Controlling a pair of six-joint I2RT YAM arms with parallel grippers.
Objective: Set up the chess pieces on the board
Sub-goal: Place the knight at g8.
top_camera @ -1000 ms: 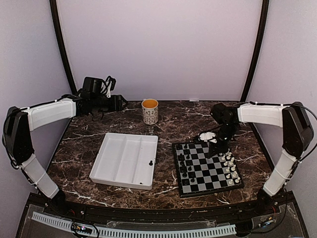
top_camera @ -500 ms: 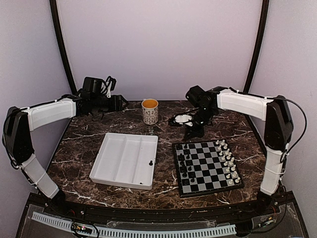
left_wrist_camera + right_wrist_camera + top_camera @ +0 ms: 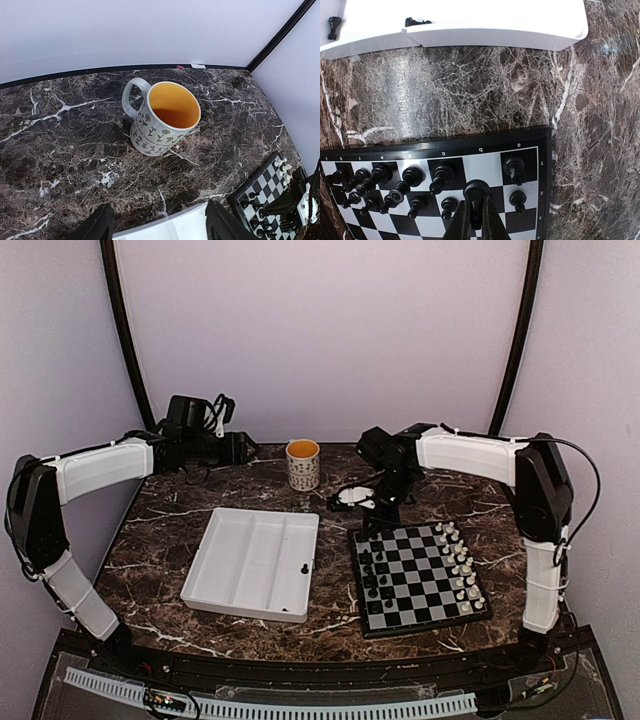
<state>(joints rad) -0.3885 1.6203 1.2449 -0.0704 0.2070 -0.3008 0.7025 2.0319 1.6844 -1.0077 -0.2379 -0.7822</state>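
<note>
Right wrist view puts my right gripper (image 3: 476, 205) above the board's black side. Its thin fingers are pressed nearly together on what I take for a glossy black plastic chessman (image 3: 476, 190) with a round head. Beneath it lies the flat chessboard of black and silver-grey checks (image 3: 485, 162), where black chessmen (image 3: 412, 175) stand in two rows with a gap in the b file. White chessmen (image 3: 462, 565) line the opposite edge in two rows, seemingly complete.

Beyond the veined dark marble tabletop (image 3: 470, 85), the white compartmented plastic tray (image 3: 495, 20) holds two more black pieces, one upright (image 3: 334, 22) and one lying (image 3: 417, 21). I judge the job nearly finished, with only the pinched piece and those two left to place. My left gripper (image 3: 159, 210) hangs spread wide near the flower-patterned ceramic mug (image 3: 165, 117) with its orange inside.
</note>
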